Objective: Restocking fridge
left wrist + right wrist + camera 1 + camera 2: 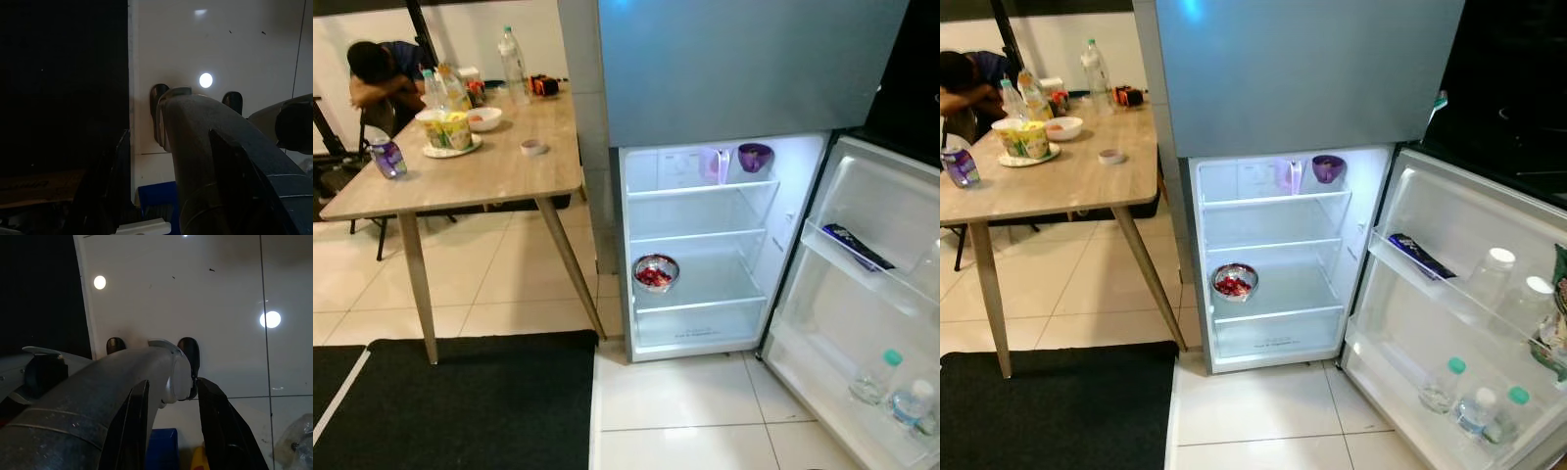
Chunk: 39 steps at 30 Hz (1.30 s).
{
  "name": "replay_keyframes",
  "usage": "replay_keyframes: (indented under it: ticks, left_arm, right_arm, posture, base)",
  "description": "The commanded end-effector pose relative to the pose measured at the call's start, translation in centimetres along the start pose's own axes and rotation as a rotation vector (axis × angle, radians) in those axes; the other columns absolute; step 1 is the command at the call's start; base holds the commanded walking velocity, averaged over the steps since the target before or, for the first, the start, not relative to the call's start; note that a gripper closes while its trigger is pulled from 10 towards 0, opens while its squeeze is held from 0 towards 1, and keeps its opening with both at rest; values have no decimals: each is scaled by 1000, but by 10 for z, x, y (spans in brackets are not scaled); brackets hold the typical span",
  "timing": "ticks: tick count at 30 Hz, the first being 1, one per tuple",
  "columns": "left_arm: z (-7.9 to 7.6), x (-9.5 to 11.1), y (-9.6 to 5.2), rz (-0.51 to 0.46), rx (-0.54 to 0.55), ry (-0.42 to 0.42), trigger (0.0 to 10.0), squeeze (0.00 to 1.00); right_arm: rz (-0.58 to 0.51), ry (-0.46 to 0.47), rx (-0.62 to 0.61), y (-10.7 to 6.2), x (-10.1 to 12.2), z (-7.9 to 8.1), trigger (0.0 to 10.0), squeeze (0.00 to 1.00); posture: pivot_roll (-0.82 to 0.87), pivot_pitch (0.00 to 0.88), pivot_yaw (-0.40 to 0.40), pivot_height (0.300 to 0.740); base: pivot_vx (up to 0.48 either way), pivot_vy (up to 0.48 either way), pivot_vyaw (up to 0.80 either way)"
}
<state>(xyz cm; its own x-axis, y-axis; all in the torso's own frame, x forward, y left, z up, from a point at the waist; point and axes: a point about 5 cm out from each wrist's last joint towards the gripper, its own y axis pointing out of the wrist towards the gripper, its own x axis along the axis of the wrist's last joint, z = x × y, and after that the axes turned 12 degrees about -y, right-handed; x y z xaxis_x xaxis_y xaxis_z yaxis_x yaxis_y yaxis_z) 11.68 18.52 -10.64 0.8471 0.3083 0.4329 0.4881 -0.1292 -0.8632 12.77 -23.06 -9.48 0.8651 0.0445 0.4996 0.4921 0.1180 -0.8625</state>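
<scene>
The fridge stands with its lower door swung wide to the right. A metal bowl of red food sits on the lowest shelf, and a purple cup on the top shelf. The door racks hold a dark packet and small water bottles. On the wooden table at the left stand more bottles, yellow cups on a plate and a white bowl. My left gripper and right gripper hang open over the white floor tiles, holding nothing.
A black mat lies on the floor before the table. A person leans on the table's far left end. The splayed table leg stands close to the fridge's left side. White tiles lie before the fridge.
</scene>
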Motion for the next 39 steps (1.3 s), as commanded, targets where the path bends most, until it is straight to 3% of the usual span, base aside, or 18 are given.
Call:
replay_keyframes:
  ticks: [1, 13, 29, 39]
  left_arm:
    - [5, -9, -3, 39, 13, 12, 10000, 0]
    - [3, -13, -3, 55, -6, 4, 10000, 0]
    - [5, -12, -3, 48, 7, -9, 10000, 0]
    - [3, -12, -3, 57, -20, 14, 10000, 0]
  right_arm:
    - [-1, 2, 1, 1, 1, 1, 10000, 0]
    - [11, 3, 21, 1, -1, 3, 10000, 0]
    - [10, 9, 7, 1, 0, 1, 10000, 0]
    - [-3, 4, 5, 1, 2, 1, 10000, 0]
  posture:
    - [-87, 0, 30, 740]
    - [-88, 0, 29, 740]
    - [-86, 0, 31, 740]
    - [-86, 0, 31, 740]
  base:
    - [0, -300, 0]
    - [0, -452, -133]
    - [0, 0, -775]
    - [0, -173, 0]
